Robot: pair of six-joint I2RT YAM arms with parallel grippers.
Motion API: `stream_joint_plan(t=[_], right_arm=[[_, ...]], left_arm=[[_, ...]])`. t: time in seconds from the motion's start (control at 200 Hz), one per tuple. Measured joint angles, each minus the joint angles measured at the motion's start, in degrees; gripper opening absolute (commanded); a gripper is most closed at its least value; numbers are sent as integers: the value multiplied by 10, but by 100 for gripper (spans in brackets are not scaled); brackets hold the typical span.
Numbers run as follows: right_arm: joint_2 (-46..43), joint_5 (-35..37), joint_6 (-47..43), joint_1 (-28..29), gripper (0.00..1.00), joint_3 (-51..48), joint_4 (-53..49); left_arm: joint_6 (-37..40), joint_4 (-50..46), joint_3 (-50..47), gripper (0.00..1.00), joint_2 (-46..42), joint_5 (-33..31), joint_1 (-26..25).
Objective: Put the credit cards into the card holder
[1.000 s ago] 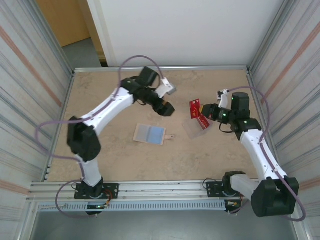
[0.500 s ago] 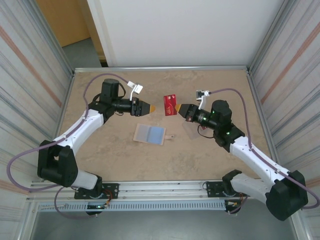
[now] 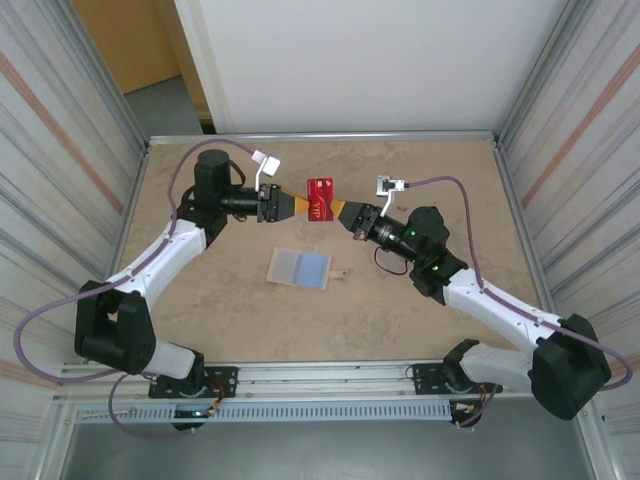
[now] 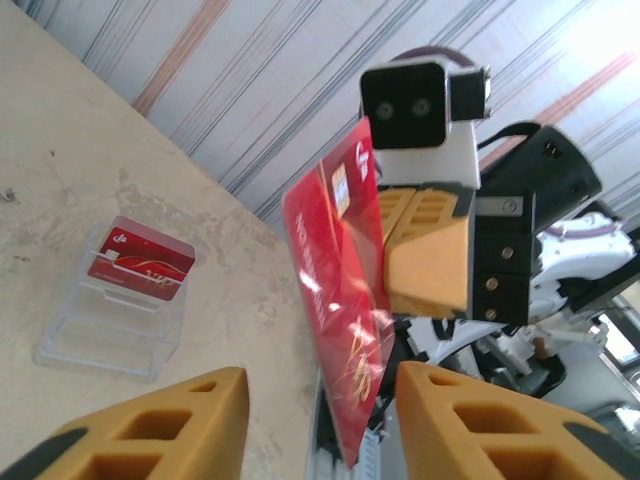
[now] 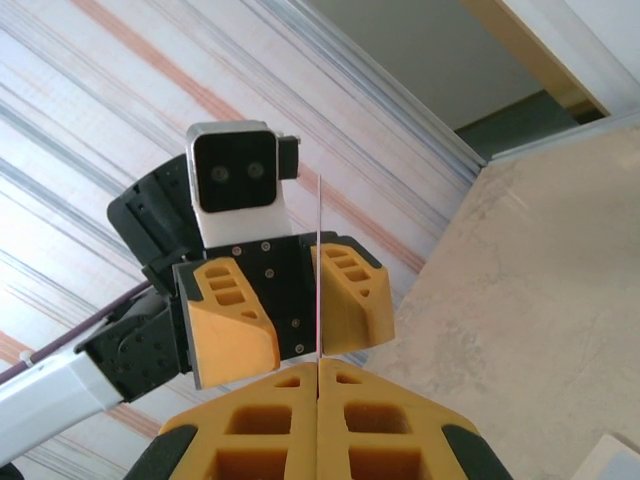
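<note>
A red credit card [image 3: 320, 199] hangs in mid-air over the far middle of the table. My right gripper [image 3: 346, 209] is shut on its right edge. The right wrist view shows the card edge-on [image 5: 318, 250], rising from my shut right gripper [image 5: 318, 366]. My left gripper [image 3: 298, 203] faces it from the left, jaws open on either side of the card [image 4: 335, 280] with gaps showing. One of the left fingers [image 5: 350, 290] lies close along the card; the other stands apart. The beige card holder [image 3: 300, 268] lies open on the table below, with its blue pockets up.
A clear plastic case [image 4: 112, 320] stands on the table with another red card [image 4: 140, 266] in it. Striped walls [image 3: 60, 170] close in the left and right sides. An aluminium rail [image 3: 320, 378] runs along the near edge.
My right gripper carried the red card from the case toward the far centre. My left arm swung round to meet it, and its jaws narrowed around the card.
</note>
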Motion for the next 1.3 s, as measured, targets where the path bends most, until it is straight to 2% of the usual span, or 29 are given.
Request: stream_joint_plan(t=[0.291, 0.401, 0.506, 0.616, 0.687, 0.802, 0.977, 1.148, 1.298], right_arm=[[20, -3, 2, 6, 0, 2, 21], [23, -16, -1, 2, 24, 5, 17], [21, -46, -8, -7, 41, 17, -9], [-8, -65, -31, -18, 68, 27, -72], [-39, -73, -52, -26, 75, 32, -118], [-79, -76, -89, -32, 74, 41, -176], [-100, -105, -124, -39, 63, 49, -240], [-57, -176, -137, -54, 52, 71, -272], [-28, -205, -137, -48, 48, 73, -272]], left_arm=[[-23, 26, -5, 0, -1, 19, 2], [-19, 28, -6, 0, -3, 26, 3], [-9, 22, -6, 0, -3, 29, 3], [19, -9, -5, 0, -3, 38, 3], [55, -46, -3, 0, -3, 42, 3], [107, -102, -2, 0, -4, 54, 6], [151, -135, -2, 0, -7, 63, 10], [174, -145, -2, 0, -7, 75, 10], [181, -150, -2, 0, -7, 84, 10]])
